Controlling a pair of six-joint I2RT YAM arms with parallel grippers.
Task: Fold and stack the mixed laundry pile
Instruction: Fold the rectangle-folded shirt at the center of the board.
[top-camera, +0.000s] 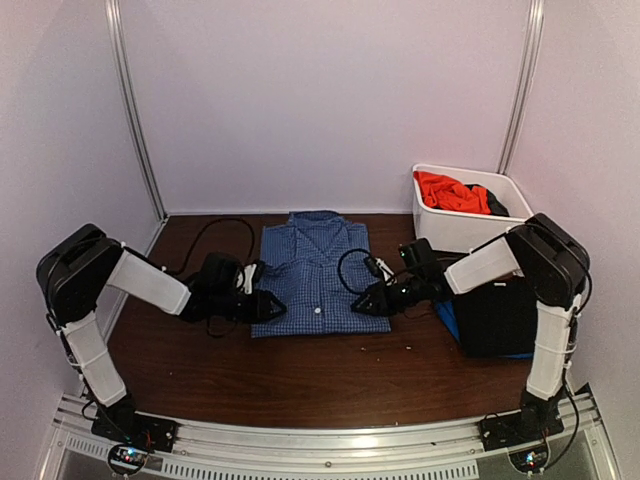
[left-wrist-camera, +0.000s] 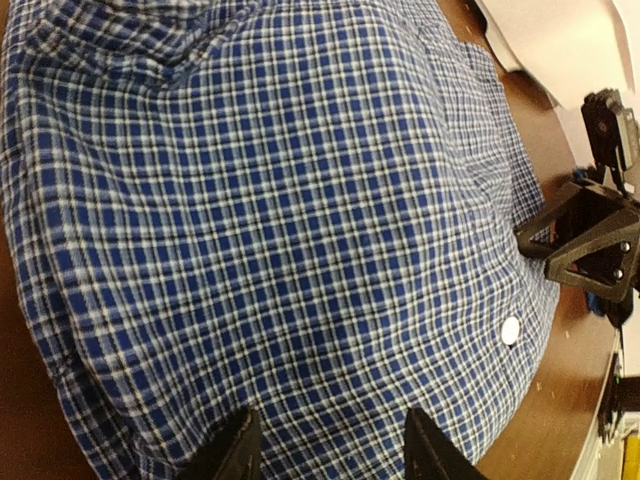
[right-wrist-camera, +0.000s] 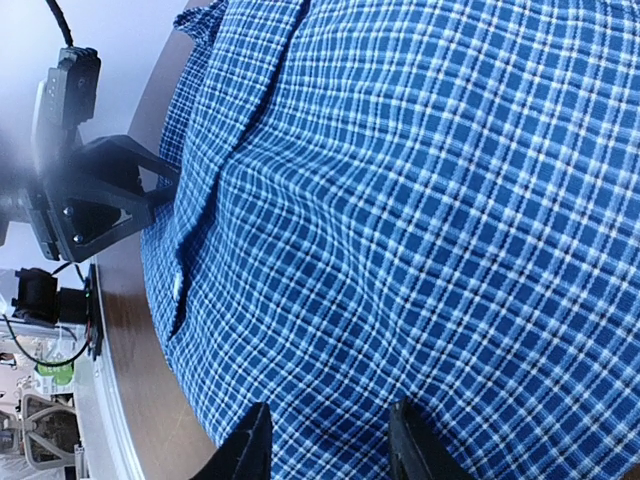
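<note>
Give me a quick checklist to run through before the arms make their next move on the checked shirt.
1. Checked shirt lies flat mid-table, collar away from the arms: ok.
2. Left gripper at the shirt's left edge, cloth between its fingers: ok.
3. Right gripper at the right edge, cloth between its fingers: ok.
4. Firm pinch on both sides: cannot tell.
5. Black piece apart from the shirt: ok.
6. All laundry out of the white tub: not ok, orange T-shirt inside.

You have a dark brown table (top-camera: 300, 370) before you. A blue checked shirt (top-camera: 310, 280) lies flat in its middle. On the right stand a white tub (top-camera: 450, 232) and, near it, black and blue clothes (top-camera: 497, 315).
</note>
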